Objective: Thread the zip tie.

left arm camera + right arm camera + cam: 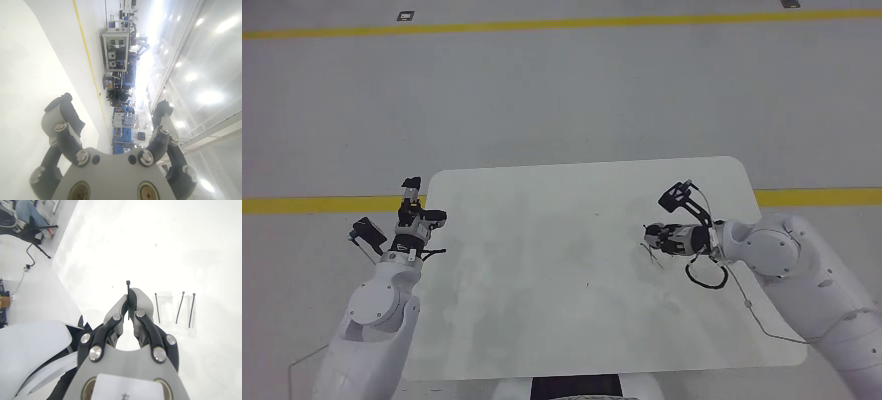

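**Right pincer (129, 306) clenched on zip tie (128, 286); left pincer (113, 103) released**

Right pincer: fingers are closed flat on the strap of a black zip tie. The tie's locking head projects past the fingertips, and its tail end shows behind the pads. The pincer sits above the white table (542, 300), toward the right edge.

Three loose zip ties (157, 308) (179, 307) (191, 310), all black, lie on a clear plastic holder on the table just beside that pincer. Their heads point the same way as the held one. The middle tie is tilted, its head near its neighbour's, not touching. Small dark specks (156, 245) mark the tabletop beyond.

Left pincer: fingers are spread wide, nothing between them. It hangs at the table's left edge, close to the far-left corner, well apart from the right pincer and all ties.
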